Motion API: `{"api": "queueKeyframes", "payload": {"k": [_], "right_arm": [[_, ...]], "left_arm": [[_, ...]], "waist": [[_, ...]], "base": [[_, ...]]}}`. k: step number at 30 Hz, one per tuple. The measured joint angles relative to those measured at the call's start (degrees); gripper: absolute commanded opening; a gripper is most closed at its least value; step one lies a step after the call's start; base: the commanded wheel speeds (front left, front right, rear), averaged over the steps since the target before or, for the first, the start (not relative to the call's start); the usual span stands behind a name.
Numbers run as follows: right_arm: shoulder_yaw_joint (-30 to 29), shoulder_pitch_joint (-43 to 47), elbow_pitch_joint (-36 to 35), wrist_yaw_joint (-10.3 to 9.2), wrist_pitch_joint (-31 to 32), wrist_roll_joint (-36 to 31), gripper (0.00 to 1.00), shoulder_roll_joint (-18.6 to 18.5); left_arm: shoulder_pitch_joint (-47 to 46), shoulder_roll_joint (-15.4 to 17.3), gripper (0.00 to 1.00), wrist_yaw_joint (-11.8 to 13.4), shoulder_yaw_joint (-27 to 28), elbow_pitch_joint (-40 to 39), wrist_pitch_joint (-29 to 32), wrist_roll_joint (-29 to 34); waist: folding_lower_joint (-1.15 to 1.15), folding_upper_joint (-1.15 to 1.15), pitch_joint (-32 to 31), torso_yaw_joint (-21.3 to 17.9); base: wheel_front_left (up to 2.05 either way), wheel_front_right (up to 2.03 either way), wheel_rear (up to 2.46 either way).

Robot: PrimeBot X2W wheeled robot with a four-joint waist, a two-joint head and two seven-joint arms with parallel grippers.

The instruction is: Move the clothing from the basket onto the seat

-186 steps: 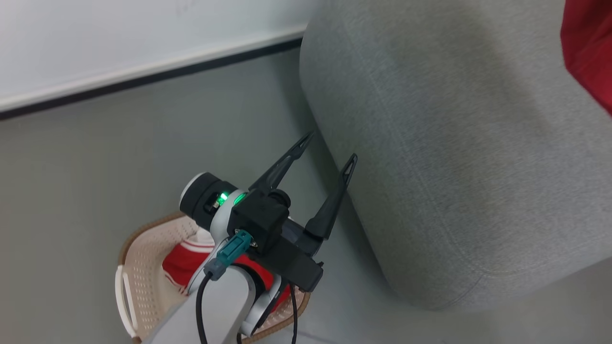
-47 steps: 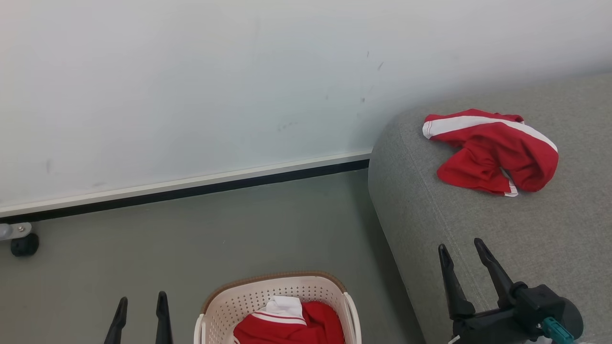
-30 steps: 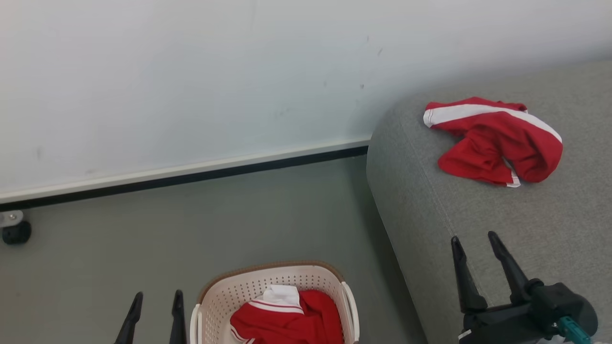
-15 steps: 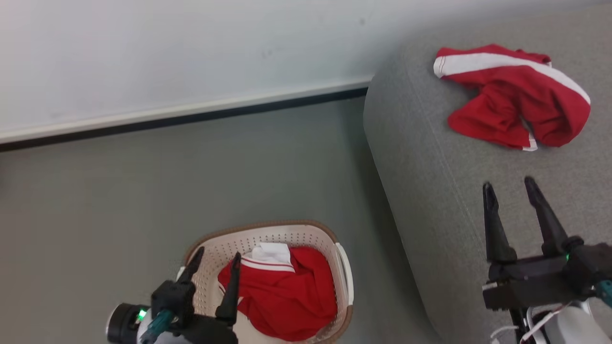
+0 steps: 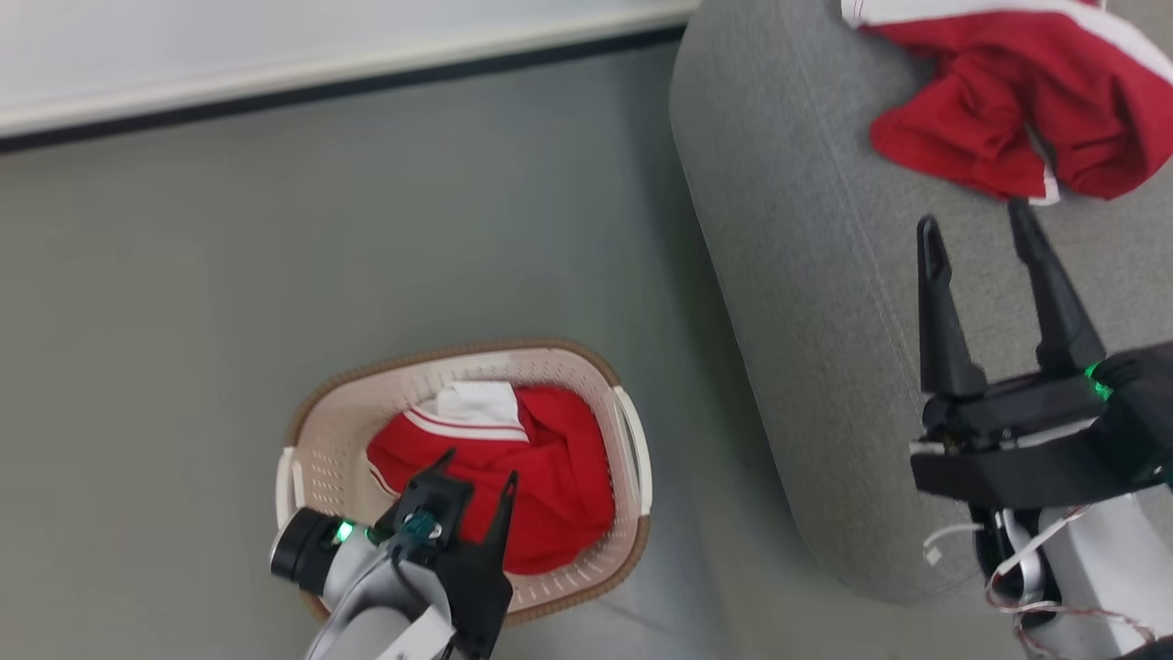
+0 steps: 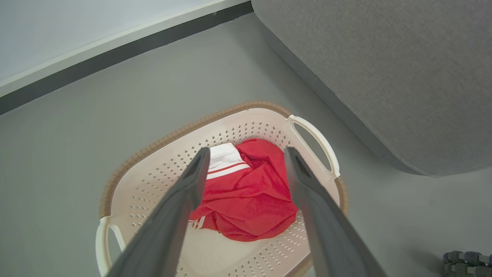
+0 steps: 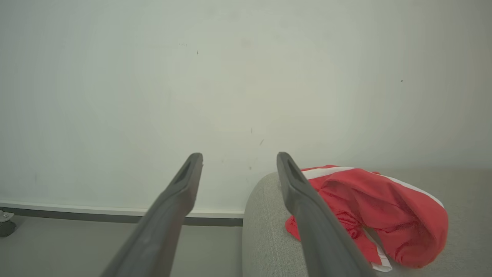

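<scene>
Hovering over the basket [image 6: 153, 148], the left tool [image 6: 246, 152] is spread wide, empty, above a crumpled red garment [image 6: 246, 196]. Soft, light and floppy, it likely lifts best by a raised middle fold. A second garment [image 5: 999, 119] lies on the seat [image 5: 806, 275] near the open, empty right tool [image 5: 973, 220].

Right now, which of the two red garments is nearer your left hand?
The red garment in the basket, showing a white patch: the open left hand hovers right over it. The other garment lies on the seat, near the right hand.
</scene>
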Motion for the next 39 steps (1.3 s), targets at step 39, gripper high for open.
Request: {"api": "queueKeyframes", "payload": {"k": [39], "right_arm": [[-3.1,-21.73,-11.71,0.0,0.09,-2.33,1.0,-0.83]], "left_arm": [[-33.06,-0.76,1.0,0.55,-3.05,20.31,3.36,8.28]], "waist": [[-0.01,0.0,31.49,-0.94]], "base": [[0.0,0.0,0.0]]}}
